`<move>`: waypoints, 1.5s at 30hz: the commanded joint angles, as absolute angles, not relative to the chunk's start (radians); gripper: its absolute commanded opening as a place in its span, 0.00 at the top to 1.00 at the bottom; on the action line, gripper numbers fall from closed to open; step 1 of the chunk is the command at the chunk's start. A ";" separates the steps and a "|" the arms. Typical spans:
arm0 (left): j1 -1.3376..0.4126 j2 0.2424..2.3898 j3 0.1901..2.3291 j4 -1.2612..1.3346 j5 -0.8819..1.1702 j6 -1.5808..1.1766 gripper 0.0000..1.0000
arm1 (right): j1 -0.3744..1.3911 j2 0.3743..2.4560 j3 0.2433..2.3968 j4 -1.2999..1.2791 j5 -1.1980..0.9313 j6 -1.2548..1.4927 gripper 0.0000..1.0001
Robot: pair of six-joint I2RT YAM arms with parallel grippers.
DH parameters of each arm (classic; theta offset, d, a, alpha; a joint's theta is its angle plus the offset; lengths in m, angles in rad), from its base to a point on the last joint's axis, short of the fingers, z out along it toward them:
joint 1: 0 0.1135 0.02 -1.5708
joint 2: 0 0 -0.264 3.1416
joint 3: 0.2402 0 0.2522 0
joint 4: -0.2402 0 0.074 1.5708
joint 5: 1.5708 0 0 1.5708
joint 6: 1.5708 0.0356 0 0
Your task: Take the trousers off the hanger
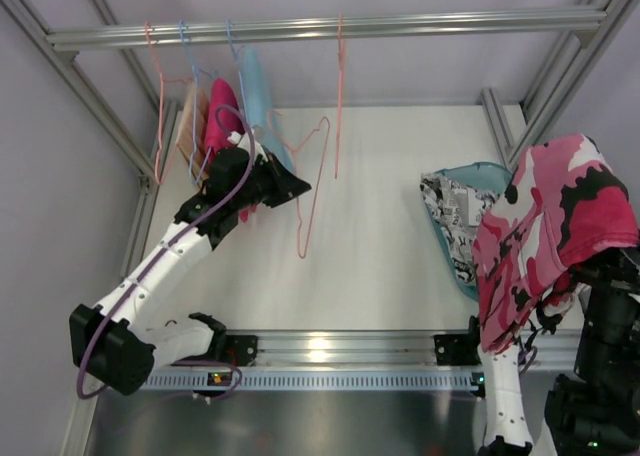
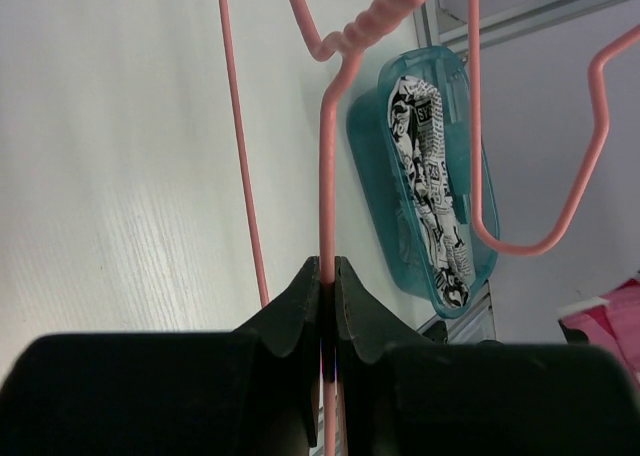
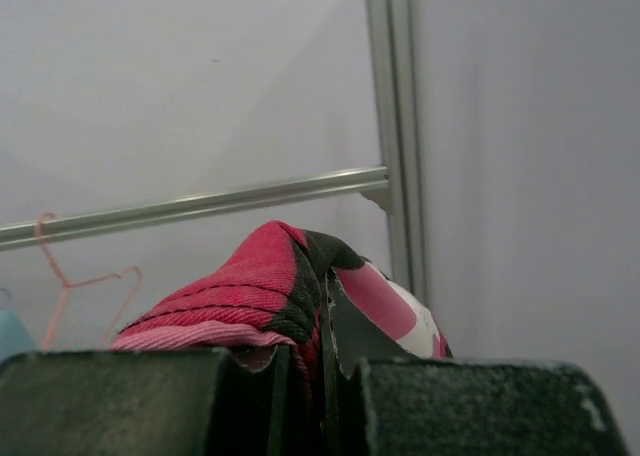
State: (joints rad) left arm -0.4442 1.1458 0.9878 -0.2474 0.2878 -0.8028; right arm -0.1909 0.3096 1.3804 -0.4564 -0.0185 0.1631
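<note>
As the white desk (image 1: 380, 226) stretches beneath the metal rail (image 1: 330, 24), where plain garments (image 1: 222, 116) hang, the pink-red trousers (image 1: 555, 226) are held aloft at the right. They are off any hanger and clamped in the clenched right end effector (image 3: 322, 368), seemingly for carrying to the teal bin (image 2: 372, 176). That bin is already occupied by the comic-print trousers (image 1: 447, 211), judged to be dealt with. A bare pink hanger (image 2: 325, 176) is gripped by its wire in the left end effector (image 2: 328, 276), its jaws closed tight on it, probably to steady it against swinging.
</note>
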 commanded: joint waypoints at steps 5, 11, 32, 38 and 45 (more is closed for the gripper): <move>-0.466 1.097 1.006 -0.204 0.293 -0.785 1.00 | -0.259 0.294 1.221 -0.544 0.276 0.045 1.00; -0.474 1.059 0.982 -0.206 0.268 -0.752 1.00 | -0.259 0.365 1.004 -0.432 0.344 -0.081 1.00; -0.489 0.980 1.011 -0.305 0.241 -0.568 1.00 | -0.012 1.153 0.851 0.206 0.236 -0.061 1.00; -0.492 1.002 1.071 -0.379 0.238 -0.500 1.00 | -0.008 1.252 0.842 0.121 0.216 -0.020 0.63; -0.502 1.029 1.149 -0.483 0.166 -0.462 1.00 | -0.008 1.140 0.897 0.003 0.112 -0.006 0.18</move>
